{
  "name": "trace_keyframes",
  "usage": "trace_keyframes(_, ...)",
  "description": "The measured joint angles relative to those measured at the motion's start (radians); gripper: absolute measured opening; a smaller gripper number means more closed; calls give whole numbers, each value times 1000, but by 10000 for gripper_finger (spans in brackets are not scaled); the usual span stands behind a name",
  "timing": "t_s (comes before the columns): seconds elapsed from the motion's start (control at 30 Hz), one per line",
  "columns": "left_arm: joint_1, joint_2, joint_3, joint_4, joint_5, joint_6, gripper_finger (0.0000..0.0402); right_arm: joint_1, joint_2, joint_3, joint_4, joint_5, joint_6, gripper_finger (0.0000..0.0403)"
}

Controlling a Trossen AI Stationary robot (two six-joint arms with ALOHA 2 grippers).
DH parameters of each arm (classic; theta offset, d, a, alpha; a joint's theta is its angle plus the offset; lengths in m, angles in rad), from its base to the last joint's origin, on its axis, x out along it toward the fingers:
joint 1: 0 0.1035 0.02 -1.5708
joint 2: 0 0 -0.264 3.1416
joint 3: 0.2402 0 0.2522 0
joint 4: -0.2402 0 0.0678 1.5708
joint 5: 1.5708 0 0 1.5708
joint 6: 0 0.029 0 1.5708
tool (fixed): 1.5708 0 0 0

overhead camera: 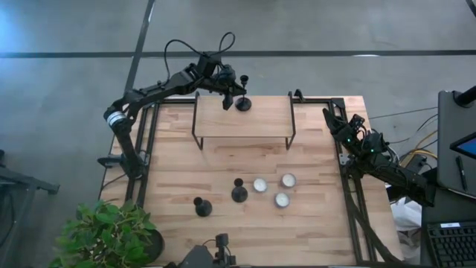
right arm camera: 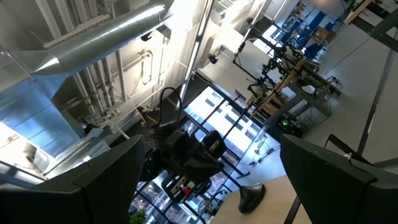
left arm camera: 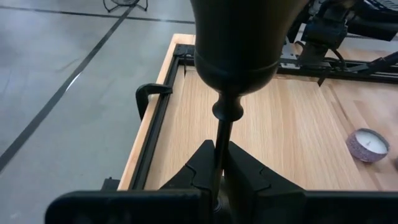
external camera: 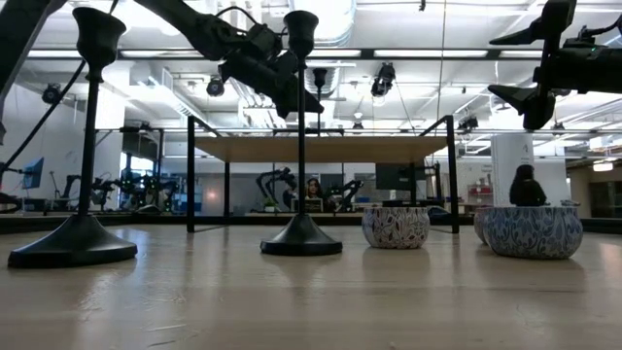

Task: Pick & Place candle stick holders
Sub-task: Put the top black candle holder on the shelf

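Low in the high view, two holders stand upright on the wooden surface: one at lower left, another just right of it near centre. Right of that second holder sit three small candles, close together. Farther up, a raised shelf on thin black legs spans the upper middle. At its top edge the third holder has its base on the shelf, and the left fingers are closed on its thin stem, seen clamped between them in the left wrist view. At the right edge of the frame the right arm waits above the surface's side, its fingers spread wide and empty. A potted plant fills the lower left corner.
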Motion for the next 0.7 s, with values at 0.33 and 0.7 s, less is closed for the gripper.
trace_keyframes(0.33,-1,-4,-66,98,30,21,23,0,0,0,0,0,0,366)
trace_keyframes(0.7,-2,-9,-71,98,26,11,48,0,0,0,0,0,0,366)
